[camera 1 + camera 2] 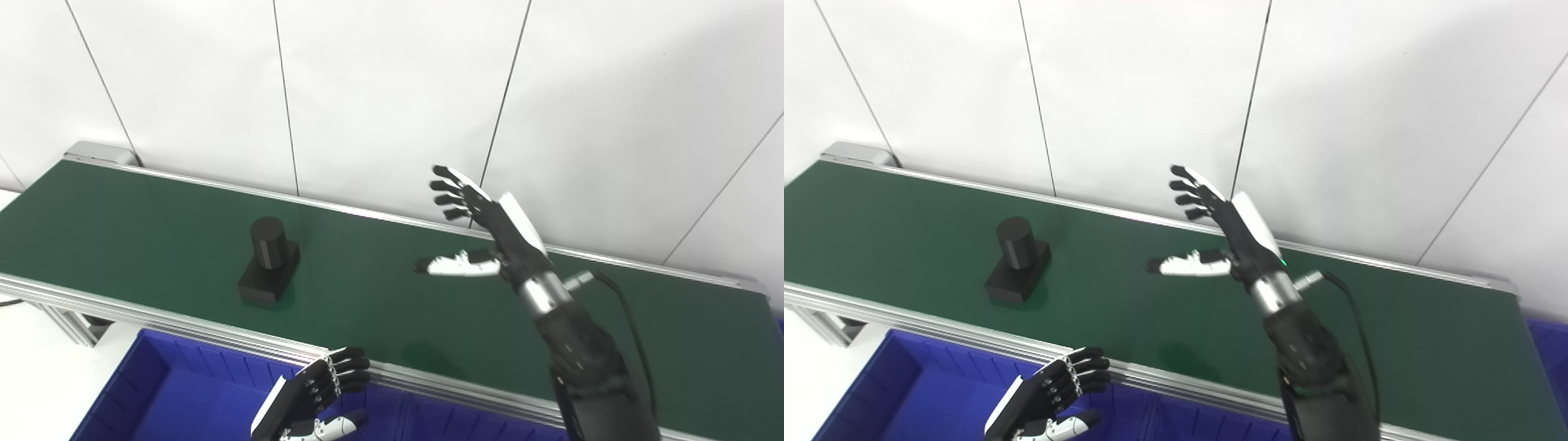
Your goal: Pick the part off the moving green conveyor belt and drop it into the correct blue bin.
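Note:
A black part (269, 260), a short cylinder standing on a flat block base, rides on the green conveyor belt (380, 318) left of centre. My right hand (484, 236) hovers over the belt to the part's right, well apart from it, open with fingers spread and thumb pointing left. My left hand (315, 398) hangs low over the blue bin (177, 392) in front of the belt, open and holding nothing. In the right eye view the part (1017, 260) and the right hand (1222, 236) stand the same way.
An aluminium rail (184, 324) borders the belt's near edge, above the bin. White wall panels (392, 92) rise right behind the belt. The corner of another blue bin (1546, 343) shows at the far right.

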Robot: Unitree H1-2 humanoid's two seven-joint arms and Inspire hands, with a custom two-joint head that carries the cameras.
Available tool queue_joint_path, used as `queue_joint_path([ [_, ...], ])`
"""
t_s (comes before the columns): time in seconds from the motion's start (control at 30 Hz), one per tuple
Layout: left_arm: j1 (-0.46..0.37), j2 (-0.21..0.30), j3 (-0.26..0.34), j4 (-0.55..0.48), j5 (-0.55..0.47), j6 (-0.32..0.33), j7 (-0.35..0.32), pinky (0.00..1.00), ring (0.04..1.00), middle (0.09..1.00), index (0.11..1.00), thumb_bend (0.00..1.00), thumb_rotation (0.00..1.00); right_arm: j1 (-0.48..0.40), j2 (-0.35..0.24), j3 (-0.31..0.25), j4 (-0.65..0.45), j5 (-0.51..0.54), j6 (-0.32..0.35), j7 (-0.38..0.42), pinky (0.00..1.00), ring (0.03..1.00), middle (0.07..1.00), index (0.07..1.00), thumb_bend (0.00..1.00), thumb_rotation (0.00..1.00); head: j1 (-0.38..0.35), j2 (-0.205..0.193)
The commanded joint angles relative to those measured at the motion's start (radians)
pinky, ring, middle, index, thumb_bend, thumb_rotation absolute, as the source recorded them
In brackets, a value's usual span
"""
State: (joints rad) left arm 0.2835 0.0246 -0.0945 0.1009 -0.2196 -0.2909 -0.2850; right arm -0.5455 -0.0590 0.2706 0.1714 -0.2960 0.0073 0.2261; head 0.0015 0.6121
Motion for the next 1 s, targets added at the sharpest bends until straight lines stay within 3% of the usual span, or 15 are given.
queue_joint_path([
  [0.0,-0.008,0.0,0.002,-0.014,-0.007,-0.025,-0.005,0.73,0.719,0.755,0.765,0.57,0.0,-0.072,0.026,0.002,0.022,0.006,0.006,-0.003,0.73,0.804,0.854,0.933,0.77,0.28,0.0,-0.004],
  [0.13,0.0,0.001,-0.002,-0.026,-0.009,-0.025,-0.009,0.73,0.72,0.757,0.766,0.56,0.0,-0.133,0.067,0.016,0.105,-0.01,0.021,-0.013,0.66,0.805,0.87,0.951,0.8,0.32,0.004,-0.012],
  [0.27,0.005,0.007,-0.008,-0.035,-0.013,-0.016,-0.016,0.75,0.731,0.765,0.77,0.53,0.0,-0.175,0.106,0.031,0.146,-0.021,0.026,-0.019,0.71,0.841,0.903,0.995,0.85,0.36,0.003,-0.015],
  [0.37,0.007,0.009,-0.01,-0.037,-0.009,-0.011,-0.014,0.74,0.726,0.762,0.769,0.54,0.0,-0.204,0.13,0.043,0.204,-0.042,0.013,-0.037,0.69,0.84,0.919,1.0,0.84,0.33,0.003,-0.018],
  [0.57,0.015,0.008,-0.017,-0.041,-0.012,-0.019,-0.019,0.74,0.72,0.756,0.761,0.56,0.0,-0.288,0.169,0.064,0.411,-0.073,-0.015,-0.08,0.66,0.843,0.944,1.0,0.85,0.34,0.003,-0.014],
  [0.77,0.026,0.005,-0.029,-0.027,-0.016,-0.039,-0.037,0.73,0.712,0.75,0.754,0.56,0.0,-0.359,0.212,0.058,0.65,-0.063,-0.1,-0.144,0.61,0.849,0.95,1.0,0.87,0.36,0.002,-0.003],
  [0.83,0.032,0.002,-0.033,-0.033,-0.009,-0.039,-0.034,0.73,0.71,0.75,0.754,0.56,0.0,-0.378,0.22,0.062,0.716,-0.062,-0.123,-0.152,0.66,0.89,0.969,1.0,0.89,0.37,0.012,-0.003],
  [0.87,0.034,0.001,-0.034,-0.034,-0.006,-0.041,-0.032,0.73,0.708,0.748,0.751,0.56,0.0,-0.387,0.224,0.066,0.747,-0.065,-0.136,-0.158,0.72,0.916,0.98,1.0,0.9,0.38,0.012,-0.003],
  [0.9,0.036,0.0,-0.036,-0.035,-0.003,-0.044,-0.031,0.73,0.71,0.745,0.744,0.56,0.0,-0.395,0.226,0.07,0.773,-0.07,-0.149,-0.165,0.85,0.955,0.994,1.0,0.92,0.39,0.017,-0.003],
  [0.97,0.039,-0.002,-0.04,-0.036,0.0,-0.051,-0.03,0.73,0.711,0.744,0.741,0.56,0.0,-0.41,0.231,0.077,0.825,-0.078,-0.168,-0.172,0.91,0.979,0.998,1.0,0.93,0.38,0.021,-0.003],
])
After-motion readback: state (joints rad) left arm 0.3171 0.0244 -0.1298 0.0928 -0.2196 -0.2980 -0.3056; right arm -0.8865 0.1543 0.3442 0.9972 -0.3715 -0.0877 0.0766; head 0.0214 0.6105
